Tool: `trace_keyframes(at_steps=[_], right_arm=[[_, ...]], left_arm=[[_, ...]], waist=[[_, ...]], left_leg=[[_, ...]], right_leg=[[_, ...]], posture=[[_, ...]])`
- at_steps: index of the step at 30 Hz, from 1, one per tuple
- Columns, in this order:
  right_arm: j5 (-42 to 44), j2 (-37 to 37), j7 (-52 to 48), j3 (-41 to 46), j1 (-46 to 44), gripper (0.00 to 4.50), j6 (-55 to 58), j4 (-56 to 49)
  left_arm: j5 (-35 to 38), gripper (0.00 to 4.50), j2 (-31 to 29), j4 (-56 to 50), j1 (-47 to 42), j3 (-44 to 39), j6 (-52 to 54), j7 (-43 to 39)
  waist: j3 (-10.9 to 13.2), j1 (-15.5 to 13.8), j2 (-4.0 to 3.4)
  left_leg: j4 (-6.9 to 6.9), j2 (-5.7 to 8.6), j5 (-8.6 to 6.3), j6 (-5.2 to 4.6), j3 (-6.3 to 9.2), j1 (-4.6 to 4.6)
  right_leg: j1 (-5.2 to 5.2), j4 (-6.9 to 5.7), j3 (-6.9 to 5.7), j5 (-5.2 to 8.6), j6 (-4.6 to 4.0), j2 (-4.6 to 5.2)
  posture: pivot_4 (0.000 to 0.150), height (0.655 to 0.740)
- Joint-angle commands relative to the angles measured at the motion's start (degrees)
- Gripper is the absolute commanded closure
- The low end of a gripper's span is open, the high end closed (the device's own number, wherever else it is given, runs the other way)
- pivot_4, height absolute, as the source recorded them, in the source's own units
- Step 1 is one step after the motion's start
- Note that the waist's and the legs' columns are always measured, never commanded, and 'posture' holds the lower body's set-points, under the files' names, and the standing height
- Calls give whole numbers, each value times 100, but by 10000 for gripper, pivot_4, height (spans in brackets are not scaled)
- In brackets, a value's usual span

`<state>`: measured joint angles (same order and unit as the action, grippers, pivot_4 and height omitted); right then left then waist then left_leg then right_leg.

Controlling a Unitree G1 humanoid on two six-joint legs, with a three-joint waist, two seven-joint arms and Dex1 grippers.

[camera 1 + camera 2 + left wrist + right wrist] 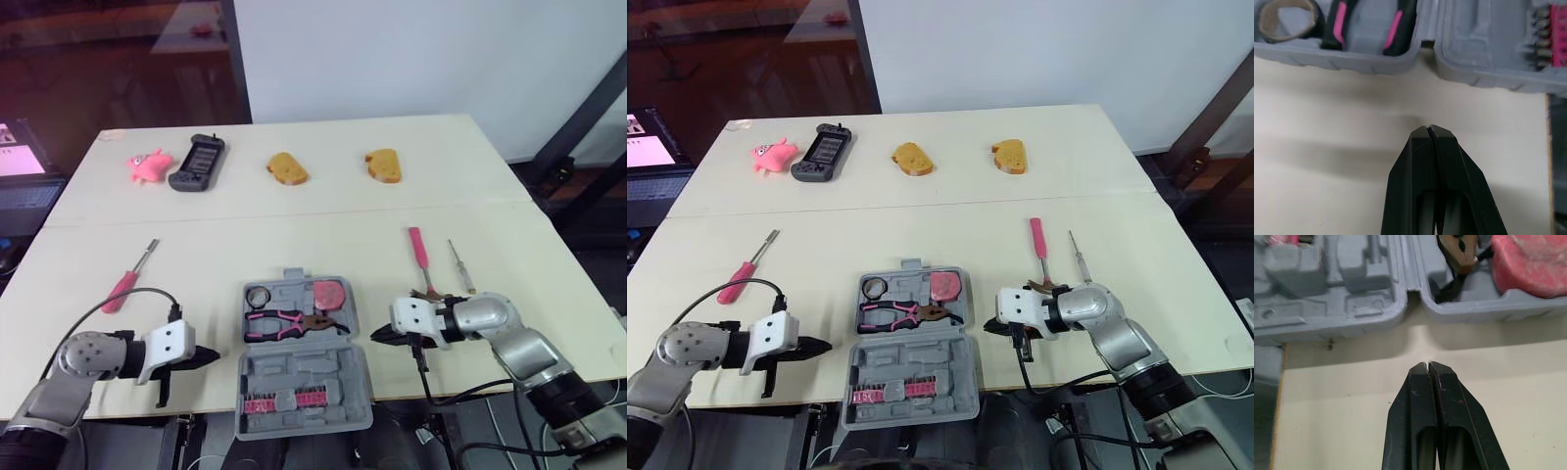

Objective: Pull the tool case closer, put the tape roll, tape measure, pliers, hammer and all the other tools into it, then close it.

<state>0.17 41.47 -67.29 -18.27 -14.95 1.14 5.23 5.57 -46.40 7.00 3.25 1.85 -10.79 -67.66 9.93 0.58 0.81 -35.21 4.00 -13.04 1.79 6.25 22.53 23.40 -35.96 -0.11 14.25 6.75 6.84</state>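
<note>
The grey tool case (257, 377) lies open at the table's front edge. Its far half holds a tape roll (259, 296), pink-handled pliers (289, 321) and a pink tape measure (330, 292); the near half carries a row of pink bits (284, 402). My left gripper (216, 357) is shut and empty, pointing at the case's left side with a small gap between. Opposite it, my right gripper (372, 336) is shut just off the case's right side. On the table lie a pink screwdriver (127, 279), a pink-handled tool (419, 250) and a thin screwdriver (460, 264).
At the back of the table are a pink toy (147, 164), a dark game controller (197, 163) and two pieces of bread (286, 167) (383, 164). The case's near half overhangs the front edge of the table (196, 406).
</note>
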Motion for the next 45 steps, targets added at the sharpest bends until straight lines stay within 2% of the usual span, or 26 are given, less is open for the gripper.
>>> trace_keyframes(at_steps=[1,7,20,31,45], right_arm=[[-95,-95,57,-49,-112,45000,-214,129],[-255,-317,87,-216,-302,45000,-348,445],[-227,-566,95,-375,-200,45000,-132,-74],[-256,-673,175,-409,-283,45000,6,-69],[-431,-861,213,-391,-892,45000,-42,629]], left_arm=[[13,44766,86,-89,-76,81,-18,125],[68,44766,287,-107,-188,252,117,228],[132,44766,713,-316,-477,692,689,200],[172,44766,804,-427,-651,617,1037,240],[47,44766,1122,-235,-1293,717,1437,508]], waist=[[0,2,0],[0,12,0],[0,-2,-1],[0,-1,-1],[0,6,-1]], left_leg=[[0,0,0,0,0,0],[0,0,0,0,1,-3],[-2,3,0,0,5,-4],[-5,4,1,0,11,-4],[-6,6,2,1,11,-4]], right_leg=[[0,0,0,0,0,0],[0,-4,0,-2,4,-3],[-3,-8,-1,-2,6,-4],[-6,-8,-2,-2,6,-5],[-6,-10,-3,-3,7,-6]], posture=[[1500,7400],[1500,7400],[1500,7400],[1500,7400],[1500,7400]])
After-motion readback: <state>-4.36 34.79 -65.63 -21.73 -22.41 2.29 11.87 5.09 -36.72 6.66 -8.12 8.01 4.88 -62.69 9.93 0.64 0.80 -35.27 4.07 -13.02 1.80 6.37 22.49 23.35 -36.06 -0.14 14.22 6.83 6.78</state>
